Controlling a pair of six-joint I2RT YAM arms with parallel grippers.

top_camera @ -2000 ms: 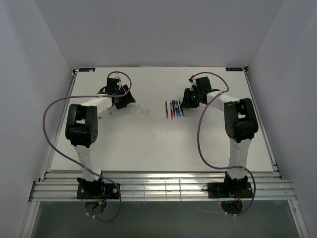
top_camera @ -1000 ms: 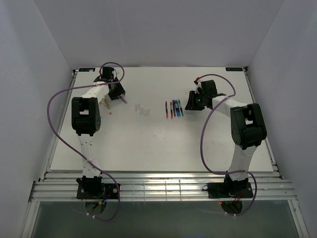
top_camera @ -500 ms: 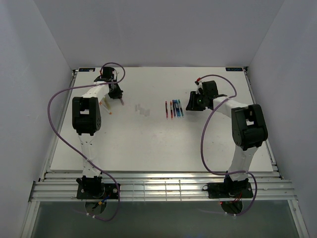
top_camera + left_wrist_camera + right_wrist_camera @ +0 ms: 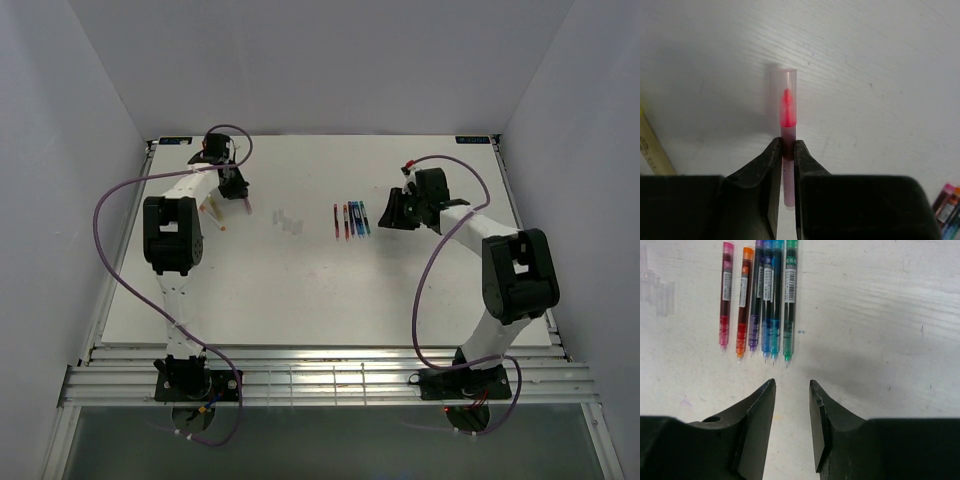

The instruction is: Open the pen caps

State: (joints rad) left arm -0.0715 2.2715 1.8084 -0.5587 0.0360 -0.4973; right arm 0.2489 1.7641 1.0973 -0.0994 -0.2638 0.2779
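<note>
My left gripper (image 4: 786, 144) is shut on a pink pen, its see-through cap still on over the tip, held close over the white table (image 4: 300, 290). In the top view the left gripper (image 4: 241, 195) is at the far left of the table. Several uncapped pens (image 4: 760, 295) lie side by side, pink to green, with their tips toward my right gripper (image 4: 791, 384). That gripper is open with nothing between its fingers, a short way before the tips. The top view shows the pens (image 4: 350, 218) just left of the right gripper (image 4: 386, 216).
A few clear caps (image 4: 288, 221) lie between the two grippers and show faintly in the right wrist view as clear caps (image 4: 657, 295). A yellowish pen (image 4: 214, 212) lies beside the left arm. Purple cables (image 4: 110, 215) loop off both arms. White walls enclose the table.
The left gripper has closed on the capped pink pen at the far left. The right arm's elbow has swung right, with its gripper staying open by the pens.
</note>
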